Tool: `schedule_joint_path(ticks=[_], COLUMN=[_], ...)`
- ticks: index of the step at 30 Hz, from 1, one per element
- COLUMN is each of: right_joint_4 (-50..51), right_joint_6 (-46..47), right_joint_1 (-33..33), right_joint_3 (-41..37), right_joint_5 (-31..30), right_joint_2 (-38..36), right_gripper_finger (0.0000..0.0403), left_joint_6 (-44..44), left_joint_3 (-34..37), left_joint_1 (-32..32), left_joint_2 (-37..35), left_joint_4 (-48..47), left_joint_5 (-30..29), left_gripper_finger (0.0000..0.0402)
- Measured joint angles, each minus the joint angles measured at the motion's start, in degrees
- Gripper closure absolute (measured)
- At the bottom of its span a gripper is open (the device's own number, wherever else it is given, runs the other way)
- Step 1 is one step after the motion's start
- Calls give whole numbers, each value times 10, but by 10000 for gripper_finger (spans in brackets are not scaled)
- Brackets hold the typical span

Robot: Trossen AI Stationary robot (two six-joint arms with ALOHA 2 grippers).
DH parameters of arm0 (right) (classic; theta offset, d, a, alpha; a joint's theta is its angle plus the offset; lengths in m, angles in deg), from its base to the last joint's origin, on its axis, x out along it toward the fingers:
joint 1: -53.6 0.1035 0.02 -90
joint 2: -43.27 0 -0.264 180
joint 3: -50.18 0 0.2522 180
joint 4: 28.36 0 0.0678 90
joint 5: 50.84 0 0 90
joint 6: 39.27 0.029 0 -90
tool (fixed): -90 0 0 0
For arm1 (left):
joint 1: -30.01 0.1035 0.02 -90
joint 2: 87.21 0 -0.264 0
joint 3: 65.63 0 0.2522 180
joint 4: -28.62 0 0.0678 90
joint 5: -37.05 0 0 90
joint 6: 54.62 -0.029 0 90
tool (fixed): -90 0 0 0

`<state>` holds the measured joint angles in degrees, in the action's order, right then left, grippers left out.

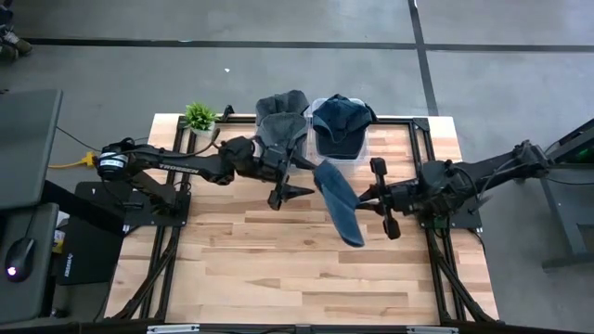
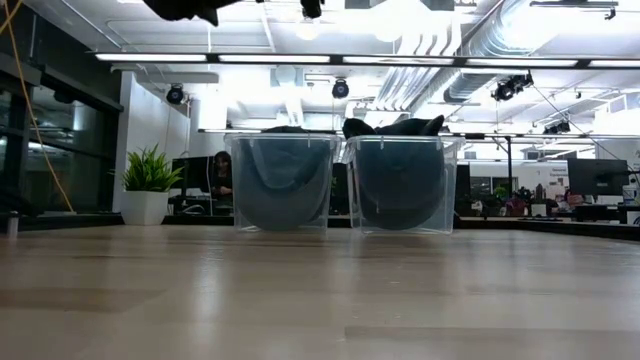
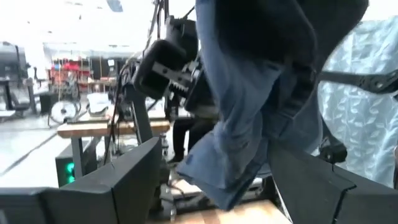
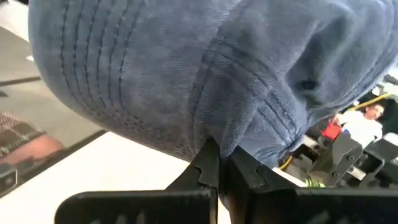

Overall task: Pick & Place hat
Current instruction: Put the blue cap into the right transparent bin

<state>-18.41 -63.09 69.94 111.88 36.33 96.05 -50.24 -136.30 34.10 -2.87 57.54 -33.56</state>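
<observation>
Low view cuts off both arms; hat (image 1: 338,200) unseen.

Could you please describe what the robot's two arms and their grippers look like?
Both arms are dark, jointed and slim. The left arm carries white lettering along one link and a yellow cable lies on the floor beyond it. Each gripper, left gripper and right gripper, has two flat black fingers on a crossbar.

Both arms cut off at low view's top edge, held hat (image 4: 186,74) overfilling right wrist view, distant person (image 2: 218,172) too small to resolve
</observation>
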Motion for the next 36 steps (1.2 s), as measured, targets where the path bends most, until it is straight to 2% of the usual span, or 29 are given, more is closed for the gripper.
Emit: schedule_joint_path(ticks=[13, 20, 24, 30, 31, 36], right_joint_4=[-54, -67, -67, -68, -68, -67], right_joint_6=[7, 9, 9, 9, 9, 9], right_joint_1=[-56, -68, -68, -68, -68, -68], right_joint_3=[0, 0, 0, 0, 0, 0], right_joint_5=[62, 70, 72, 72, 72, 71], right_joint_2=[70, 73, 72, 72, 72, 72], right_gripper_finger=[402, 403, 403, 403, 403, 403], left_joint_6=[3, 2, 2, -7, -11, -16], left_joint_3=[1, 1, 1, 1, 1, 1], left_joint_1=[0, 0, 0, 0, 0, 0], left_joint_2=[-1, -1, -1, -1, -1, -1], left_joint_4=[-8, -8, -8, -8, -8, -8], left_joint_5=[-7, -9, -9, -9, -9, -9], left_gripper_finger=[112, 126, 190, 360, 379, 386])
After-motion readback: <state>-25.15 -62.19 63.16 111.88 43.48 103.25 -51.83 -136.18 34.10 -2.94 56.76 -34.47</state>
